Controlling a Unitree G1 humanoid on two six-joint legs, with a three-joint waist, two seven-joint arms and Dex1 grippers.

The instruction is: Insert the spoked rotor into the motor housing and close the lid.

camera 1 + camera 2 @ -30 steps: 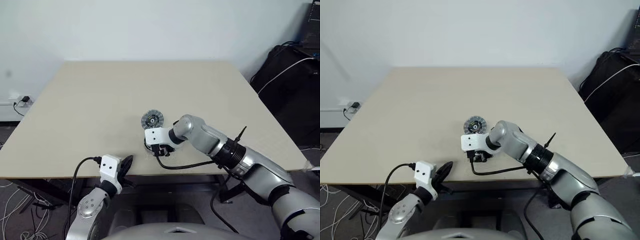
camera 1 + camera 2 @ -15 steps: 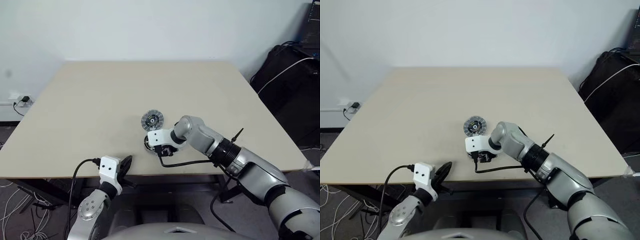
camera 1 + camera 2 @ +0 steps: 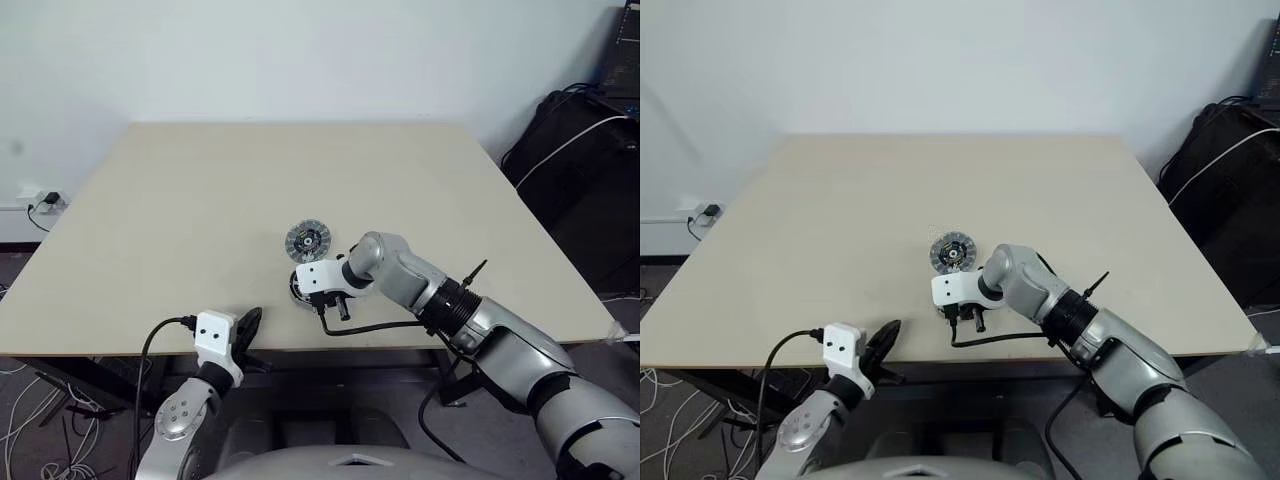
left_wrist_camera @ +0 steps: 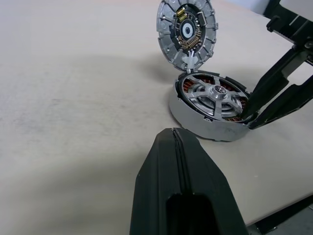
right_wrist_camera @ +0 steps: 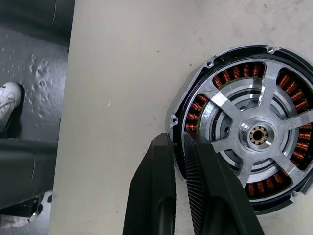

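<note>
table (image 3: 180,200): r gripper (image 5: 182,147) pinching housing (image 5: 193,93) rim

Silver spoked rotor (image 5: 254,134) over copper-orange windings in the silver-rimmed motor housing (image 4: 188,115); silver-grey lid (image 4: 186,30), dark centre; beige worktop (image 3: 200,200)

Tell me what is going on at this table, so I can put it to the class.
The spoked rotor already sits inside the motor housing, over the copper windings, near the front edge of the table. The right end effector is down at the housing's rim, fingers nearly together astride its edge. The lid stands open, tilted up behind the housing, inner face showing. The left end effector is shut and empty, clear of the parts. The lid is not yet closed.
</note>
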